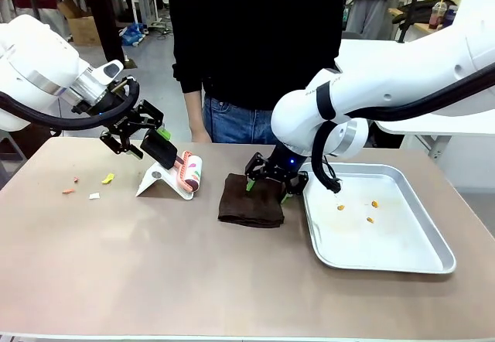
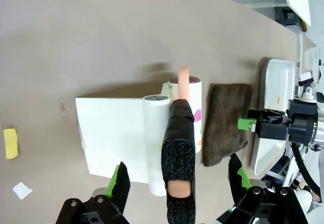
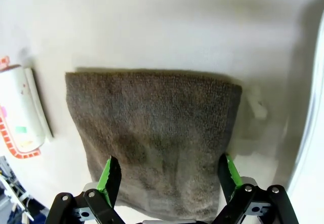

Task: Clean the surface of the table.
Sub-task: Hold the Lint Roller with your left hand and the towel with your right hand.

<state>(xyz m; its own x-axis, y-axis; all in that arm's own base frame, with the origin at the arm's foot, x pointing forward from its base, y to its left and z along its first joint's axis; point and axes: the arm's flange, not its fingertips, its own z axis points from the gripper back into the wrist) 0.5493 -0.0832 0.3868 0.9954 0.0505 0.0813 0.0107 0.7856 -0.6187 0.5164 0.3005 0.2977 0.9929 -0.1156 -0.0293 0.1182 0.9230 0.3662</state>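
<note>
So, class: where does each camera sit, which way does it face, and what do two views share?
Front: fixed between the arms, facing across the table at the person; left arm and right arm show.
Left wrist: above the open left claw, looking down at the lint roller and white stand.
Right wrist: above the open right claw, looking down at the brown cloth.
Shared: both wrist views show roller and cloth.

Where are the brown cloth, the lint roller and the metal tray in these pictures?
brown cloth (image 1: 249,203), front view, middle of its folded top
lint roller (image 1: 189,172), front view, on its patterned roll
metal tray (image 1: 402,241), front view, bare part of its floor
</note>
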